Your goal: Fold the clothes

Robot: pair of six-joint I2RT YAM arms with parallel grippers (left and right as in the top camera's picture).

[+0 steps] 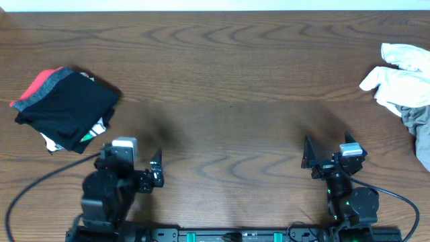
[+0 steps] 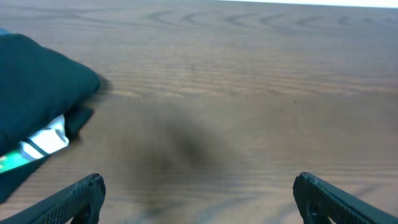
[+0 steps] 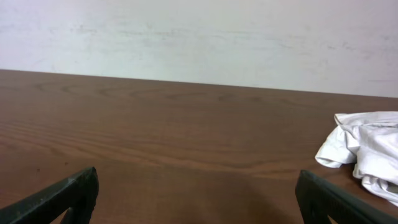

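A stack of folded clothes (image 1: 66,107), black on top with red and white beneath, lies at the table's left; its black edge shows in the left wrist view (image 2: 37,99). A crumpled white garment (image 1: 402,77) with a grey one (image 1: 420,124) below it lies at the right edge; the white one shows in the right wrist view (image 3: 367,149). My left gripper (image 1: 144,168) is open and empty near the front edge, right of the stack; its fingertips show in the left wrist view (image 2: 198,193). My right gripper (image 1: 326,156) is open and empty; its fingertips show in the right wrist view (image 3: 198,196).
The dark wooden table (image 1: 228,81) spans the view. A pale wall (image 3: 199,37) stands behind its far edge. Black cables (image 1: 27,195) trail from the cameras on both grippers at the front.
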